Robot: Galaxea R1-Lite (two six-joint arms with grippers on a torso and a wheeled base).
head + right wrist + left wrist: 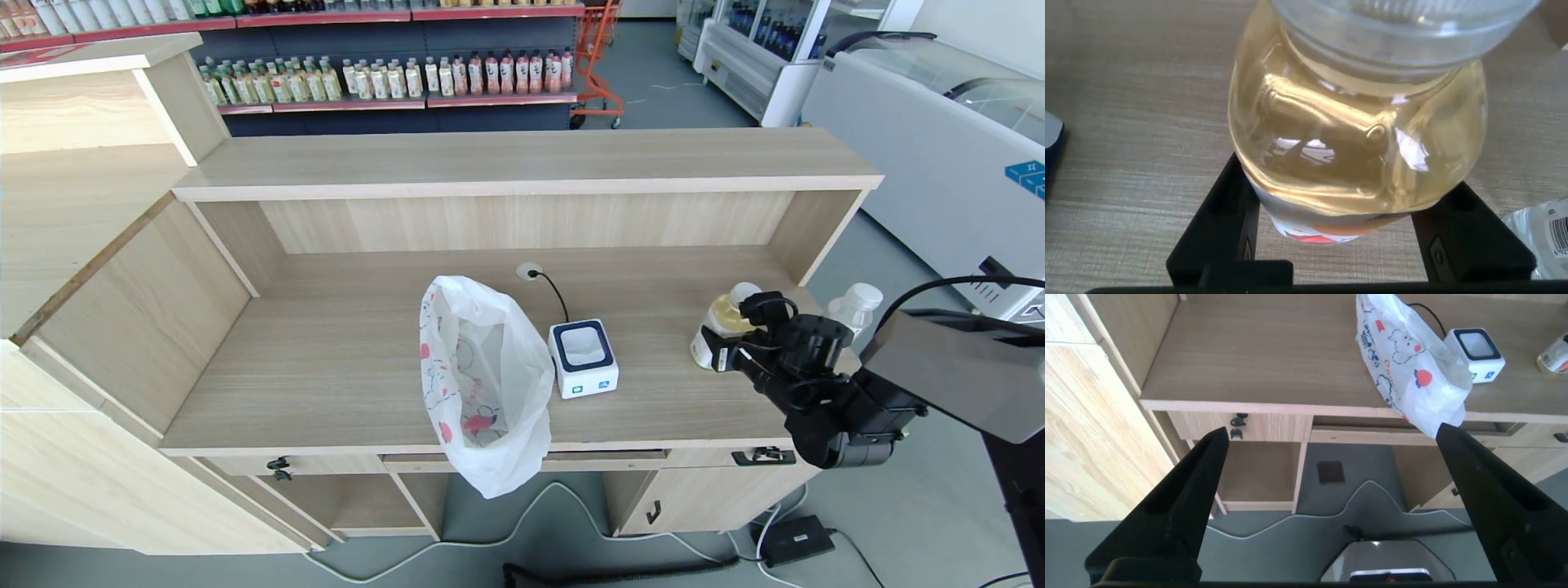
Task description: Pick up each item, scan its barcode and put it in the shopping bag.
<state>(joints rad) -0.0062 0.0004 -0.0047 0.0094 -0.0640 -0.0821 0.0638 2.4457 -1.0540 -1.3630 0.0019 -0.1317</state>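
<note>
At the right of the head view, just below mid-height, we find the right gripper (717,349) clamped on a bottle of yellow drink (723,325). Its black arm lies along the lower right of the frame. In the right wrist view the same gripper (1349,175) has its two black fingers (1221,229) set against opposite sides of the bottle (1355,139), low on its body. The pale cap is nearest the camera and wood grain lies behind. The bottle stands upright over the right end of the counter (326,367); we cannot tell whether its base rests on the wood. Just to its right, at the counter's right edge, stands a clear bottle (849,314) with a white cap.

Left of the held bottle, near the centre of the frame, sits the scanner (583,357), a white box with a dark-rimmed window facing up. A black cable (557,296) runs from it to a hole in the counter further back. Just beside the scanner on its left is the shopping bag (482,384), white with red prints. Its mouth gapes, and its lower end hangs over the counter's front edge.

In the left wrist view we see the left gripper (1331,431) with its jaws spread wide. It hangs in front of the counter and higher than its top, with the bag (1404,359) and the scanner (1478,351) beyond it.

Along the top of the head view run shelves (392,77) of drink bottles, and at the upper right stands a white freezer (922,139).
</note>
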